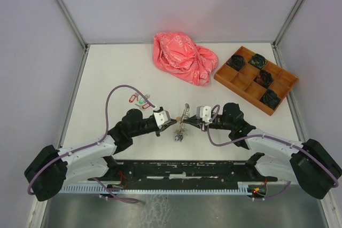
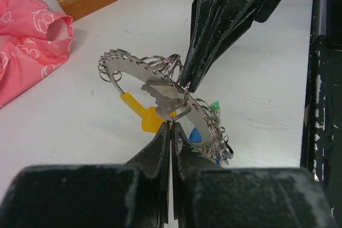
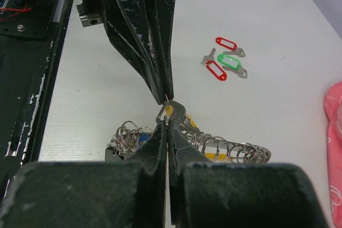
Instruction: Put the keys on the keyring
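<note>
Keyring point(image 1: 183, 123) at mid-surface, just ahead of the arm bases, standing tilted on edge between the two pincers. Rim strung with many small silver loops point(image 2: 115, 60). Carrying one key point(image 2: 163, 100) with a yellow tag point(image 2: 144, 117), plus a blue tag point(image 2: 195, 135) and a green tag point(image 2: 215, 104) further along.

Left pincer point(image 1: 172, 125) clenched tight, tips meeting at the ring beside the key head. Right pincer point(image 1: 192, 125) likewise clenched, nipping the ring from the opposite side, tips nearly touching the left ones. Cannot tell which exact wire or loop sits in each grip.

Three loose keys point(image 1: 140, 100) flat on the surface point(image 1: 107, 68) beyond the left arm, well apart from the ring: two red tags, one green.

Pink bag point(image 1: 184, 57) near the far edge. Wooden tray point(image 1: 240, 85) with compartments at far right, dark items point(image 1: 263, 77) in four of them.
</note>
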Motion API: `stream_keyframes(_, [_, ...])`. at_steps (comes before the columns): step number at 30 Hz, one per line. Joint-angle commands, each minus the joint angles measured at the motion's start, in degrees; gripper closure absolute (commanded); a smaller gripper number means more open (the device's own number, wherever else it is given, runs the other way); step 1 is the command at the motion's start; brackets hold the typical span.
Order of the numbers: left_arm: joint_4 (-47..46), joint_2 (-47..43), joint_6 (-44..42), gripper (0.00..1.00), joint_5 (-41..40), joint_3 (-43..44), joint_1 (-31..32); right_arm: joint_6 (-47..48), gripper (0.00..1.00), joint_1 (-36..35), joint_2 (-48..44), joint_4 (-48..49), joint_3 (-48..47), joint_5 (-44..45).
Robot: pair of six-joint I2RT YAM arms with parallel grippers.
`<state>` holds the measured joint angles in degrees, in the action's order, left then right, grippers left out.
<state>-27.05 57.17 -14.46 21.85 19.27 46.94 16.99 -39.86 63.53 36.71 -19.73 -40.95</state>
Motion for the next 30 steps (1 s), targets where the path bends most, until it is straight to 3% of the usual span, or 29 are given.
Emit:
stream_keyframes(1, [-1.77, 0.39, -1.29, 0.97, 2.17, 1.86, -0.3, 0.92, 0.99, 0.18, 0.56, 1.94, -3.11, -3.59])
stream_keyframes(13, [-1.67, 2.6, 0.21, 0.97, 2.88, 2.15, -0.3, 0.21, 0.99, 0.16, 0.22, 1.19, -3.04, 1.07])
stream_keyframes(24, [15.67, 7.64, 14.15, 0.97, -14.4, 7.59, -0.34, -12.8, 0.99, 0.17, -3.97, -17.09, -6.53, 17.37])
stream_keyframes(30, [17.55, 15.87, 20.82, 0.97, -19.01, 9.58, -0.35, -15.78, 1.0, -1.77, -0.52, -18.04, -6.8, 23.81])
